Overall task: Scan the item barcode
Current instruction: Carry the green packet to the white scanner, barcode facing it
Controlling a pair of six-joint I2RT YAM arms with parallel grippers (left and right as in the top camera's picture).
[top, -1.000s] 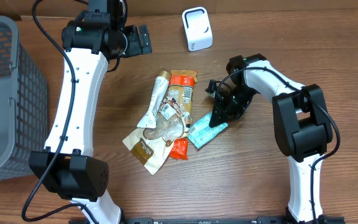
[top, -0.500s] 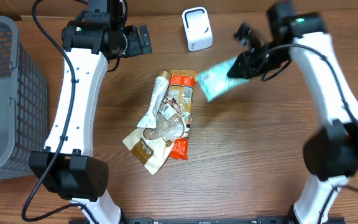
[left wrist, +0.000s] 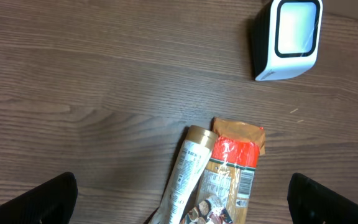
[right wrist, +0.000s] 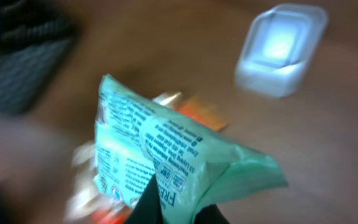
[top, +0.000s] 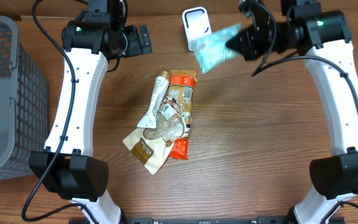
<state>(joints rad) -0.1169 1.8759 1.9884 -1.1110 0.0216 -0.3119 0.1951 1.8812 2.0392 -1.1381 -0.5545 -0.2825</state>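
R gripper (top: 232,42) pinching teal packet (top: 214,48). A sec ago it was low by the snack pile (top: 166,118), now it's airborne, edge overlapping scanner (top: 194,22). L gripper (top: 145,40) spread wide, idle. Barcode facing: can't tell, scan prob imminent.

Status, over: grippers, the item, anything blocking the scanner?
Left gripper open, empty. Right gripper shut on teal packet, aloft by scanner. Nothing between packet and scanner.
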